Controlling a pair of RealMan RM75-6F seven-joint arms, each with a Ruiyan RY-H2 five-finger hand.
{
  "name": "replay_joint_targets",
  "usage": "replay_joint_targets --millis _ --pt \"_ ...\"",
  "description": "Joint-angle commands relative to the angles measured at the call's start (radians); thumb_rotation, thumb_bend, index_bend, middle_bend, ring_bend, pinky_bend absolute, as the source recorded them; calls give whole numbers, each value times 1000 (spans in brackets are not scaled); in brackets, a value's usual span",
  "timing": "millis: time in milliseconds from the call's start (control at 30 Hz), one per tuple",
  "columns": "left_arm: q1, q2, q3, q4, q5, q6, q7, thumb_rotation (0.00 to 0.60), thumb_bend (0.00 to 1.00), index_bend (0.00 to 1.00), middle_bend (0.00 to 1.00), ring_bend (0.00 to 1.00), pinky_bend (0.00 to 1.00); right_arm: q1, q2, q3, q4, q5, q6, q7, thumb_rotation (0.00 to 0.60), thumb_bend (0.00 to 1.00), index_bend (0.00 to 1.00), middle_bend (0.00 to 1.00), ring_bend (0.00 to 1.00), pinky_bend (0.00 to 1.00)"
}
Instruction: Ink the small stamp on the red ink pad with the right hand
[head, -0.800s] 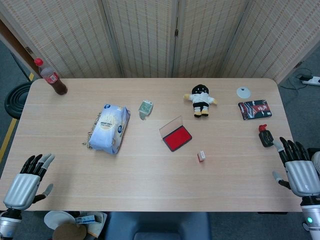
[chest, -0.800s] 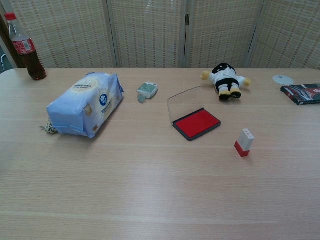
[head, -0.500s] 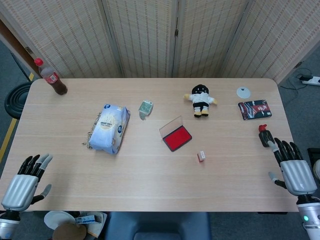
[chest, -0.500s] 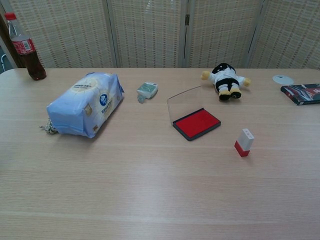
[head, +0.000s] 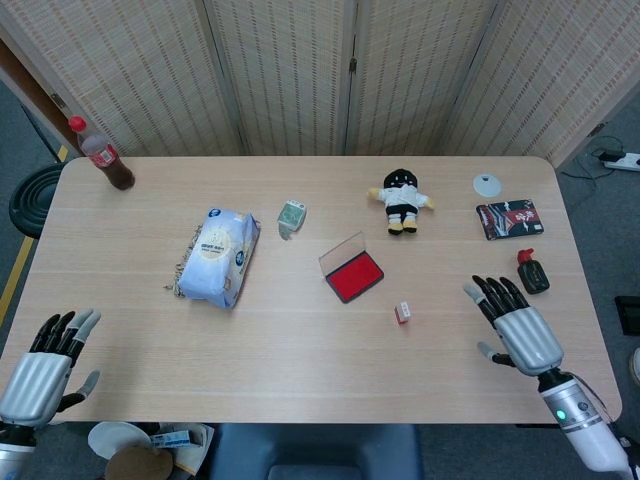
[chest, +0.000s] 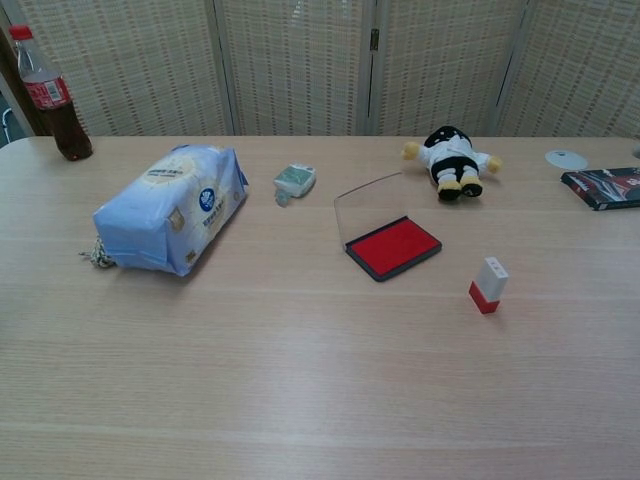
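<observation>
I have my right robot hand (head: 522, 333) over the counter (head: 300, 340) near its right edge, palm down, fingers apart and holding nothing. It sits well to the right of the small stamp (head: 402, 312), so I judge the reach is only starting and the grasp is not yet made. My left robot hand (head: 45, 365) hangs off the near left corner, fingers spread and empty; it has no part in this job, and parked there it stays clear of the work.

The small stamp stands upright on its red base, white body on top, just beside the red ink pad (head: 355, 275) on its near right. The ink pad's clear lid (chest: 368, 205) is propped open at the back, leaving the red surface exposed from above, which suits a straight press down. The chest view shows neither hand.

Off to the side lie a wet wipes pack (head: 218, 256), a plush doll (head: 400, 200), a cola bottle (head: 101, 153) and a small dark bottle with a red cap (head: 531, 270). That bottle stands near my right hand, so I would watch my sweep across to the stamp.
</observation>
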Motion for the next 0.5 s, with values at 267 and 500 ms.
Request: replay_joint_targets --millis 267,500 --pt "2 -2 -9 1 -14 5 3 600 340 0 0 0 33 182 57 30 -113 59 -266 22 600 214 195 0 0 0" --pt "2 1 -13 2 -20 5 -10 600 340 0 0 0 33 277 15 67 -117 196 -444 -4 600 215 241 0 0 0"
